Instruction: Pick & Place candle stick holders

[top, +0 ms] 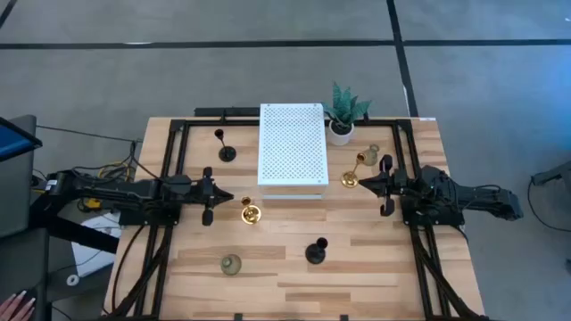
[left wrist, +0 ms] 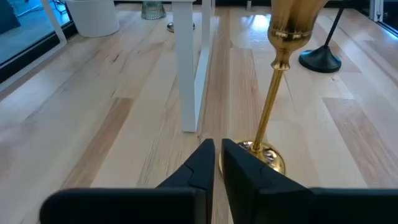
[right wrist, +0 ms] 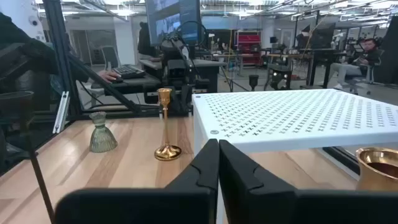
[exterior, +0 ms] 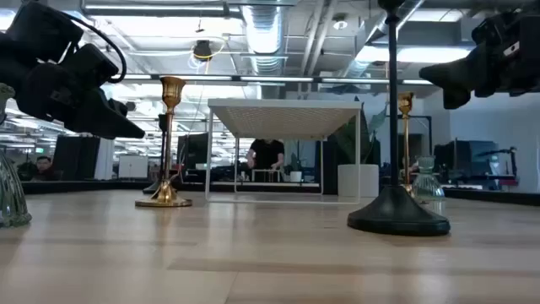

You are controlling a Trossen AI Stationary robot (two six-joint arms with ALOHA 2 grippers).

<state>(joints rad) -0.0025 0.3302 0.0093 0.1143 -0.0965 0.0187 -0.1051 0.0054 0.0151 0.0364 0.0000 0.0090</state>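
My left gripper (top: 225,198) is shut and empty, held above the table just left of a gold holder (top: 251,213), whose stem (left wrist: 273,93) rises right beyond my fingertips (left wrist: 217,152). My right gripper (top: 364,185) is shut and empty beside the second gold holder (top: 351,178); that holder's cup (right wrist: 376,165) shows close by. A black holder (top: 226,152) stands at the far left, another (top: 316,252) at the near centre. One green glass holder (top: 231,264) stands near the front, the other (top: 371,156) by the right arm. All stand upright on their bases.
A white perforated stand (top: 290,147) fills the table's middle far side. A potted plant (top: 342,116) stands at its far right corner. Black frame rails (top: 169,178) run along both sides of the table. Bare wood lies along the near edge (top: 294,294).
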